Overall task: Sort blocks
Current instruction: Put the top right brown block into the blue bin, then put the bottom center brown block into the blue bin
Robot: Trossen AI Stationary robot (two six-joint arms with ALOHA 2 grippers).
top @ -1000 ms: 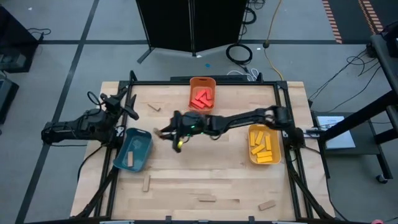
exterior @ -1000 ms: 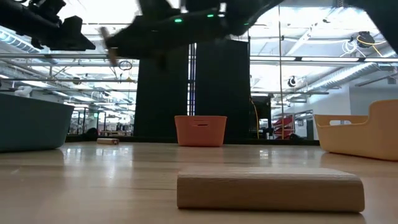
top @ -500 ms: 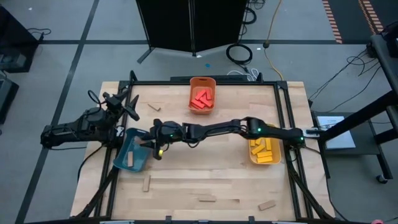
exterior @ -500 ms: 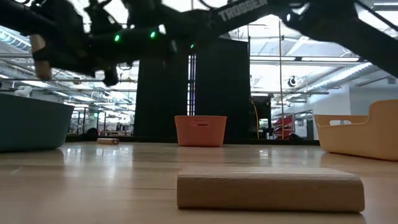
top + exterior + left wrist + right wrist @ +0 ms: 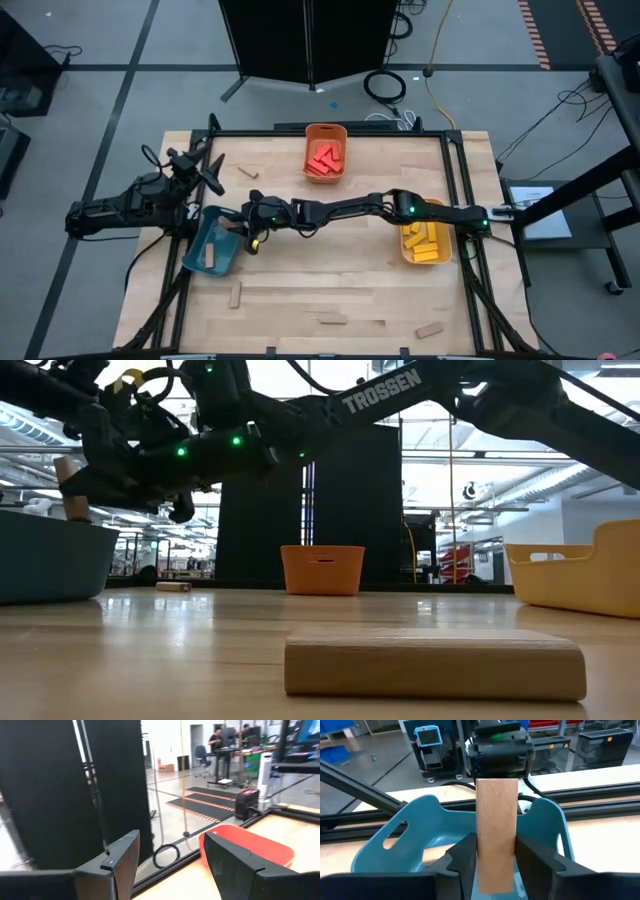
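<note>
The left claw [image 5: 205, 172] waits with its fingers spread wide and nothing between them, just behind the teal plastic bin [image 5: 213, 242]. The right claw [image 5: 493, 851] hangs over that bin, its fingers loosely flanking 1 upright tan wooden block [image 5: 496, 832]; 1 more tan block [image 5: 210, 259] lies inside the bin below. On the wooden desk [image 5: 330, 270], 4 loose tan blocks lie well apart from both claws.

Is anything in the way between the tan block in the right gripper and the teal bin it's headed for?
Nothing visible. The right gripper holds the tan block upright between its fingers, over the teal bin. In the right wrist view the bin's open hollow lies directly beyond the block. The left gripper waits open beside the bin.
</note>
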